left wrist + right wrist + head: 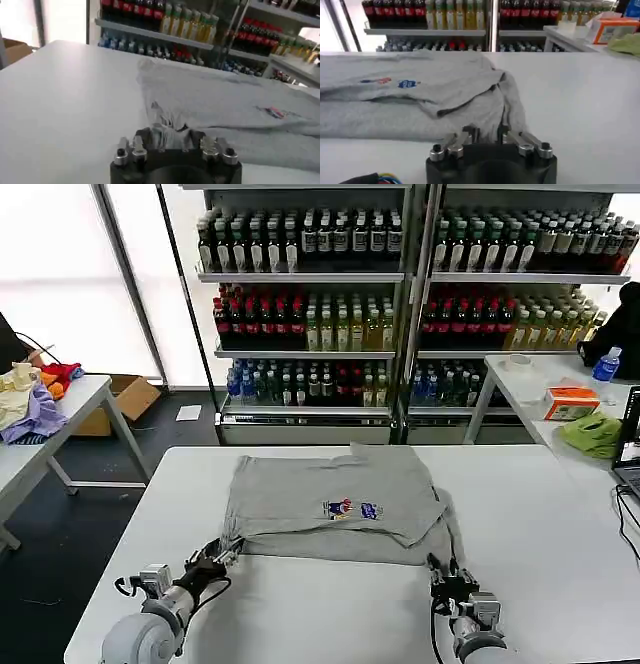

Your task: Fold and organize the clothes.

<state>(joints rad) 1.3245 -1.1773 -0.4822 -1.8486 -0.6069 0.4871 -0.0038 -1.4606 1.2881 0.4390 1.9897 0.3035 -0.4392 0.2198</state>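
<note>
A white table [300, 604] takes up the foreground, with shelves of bottles [330, 304] standing behind it. On the middle of the table lies the grey shirt [330, 504], partly folded, its small coloured print facing up and its near edge toward the robot. The left gripper [212, 563] is at the shirt's near left corner; in the left wrist view its fingers are closed on a bunched bit of grey cloth. The right gripper [447, 576] sits at the near right corner, touching the hem; in the right wrist view its fingers [470, 134] stand close together at the shirt's edge, but I cannot tell whether they pinch it.
</note>
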